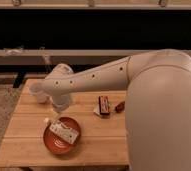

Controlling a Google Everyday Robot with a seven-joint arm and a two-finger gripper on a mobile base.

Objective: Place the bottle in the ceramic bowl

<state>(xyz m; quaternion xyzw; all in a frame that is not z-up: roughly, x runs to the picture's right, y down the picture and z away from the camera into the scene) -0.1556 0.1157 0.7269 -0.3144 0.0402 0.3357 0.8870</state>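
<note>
- Nearest the camera, the robot's white arm fills the right side; its big rounded shell hides the right end of the wooden table and runs out of frame at the bottom and right.
- One ceramic bowl sits near the table's front edge, left of centre. One bottle lies on its side inside it, tilted, cap end toward the upper left rim.
- The gripper hangs just above and behind the bowl, apart from the bottle. Its fingers blur into the wrist, so I cannot tell whether they are spread or closed.
- Mid-table, one small dark packet lies beside a white scrap, and one small reddish thing is half hidden by the arm's shell.
- Behind the wrist, one white cup is partly covered by the arm.
- Farthest back, a dark shelf unit spans the whole width.
</note>
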